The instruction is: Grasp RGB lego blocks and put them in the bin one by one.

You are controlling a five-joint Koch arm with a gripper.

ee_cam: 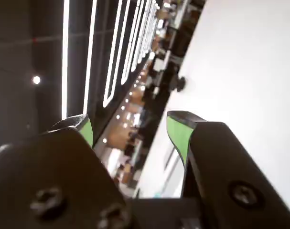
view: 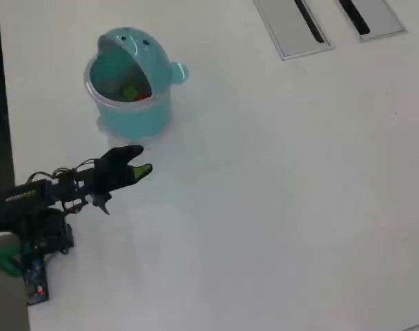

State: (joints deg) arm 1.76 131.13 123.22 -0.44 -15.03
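The teal round bin [view: 137, 121] stands at the upper left of the white table in the overhead view, its domed lid flipped back. Inside it I see a yellow-green block [view: 132, 92] and a bit of a red block [view: 145, 96]. The blue block is not visible in any view. My gripper [view: 143, 167] hovers just below the bin, a little in front of it. In the wrist view the gripper [ee_cam: 131, 119] has its green-padded jaws part open with nothing between them, and it faces out into the room along the table.
Two grey slotted cable plates [view: 292, 24] [view: 366, 16] lie at the table's top right. The arm's base [view: 30, 238] sits at the table's left edge. White table surface [ee_cam: 250, 71] fills the right of the wrist view.
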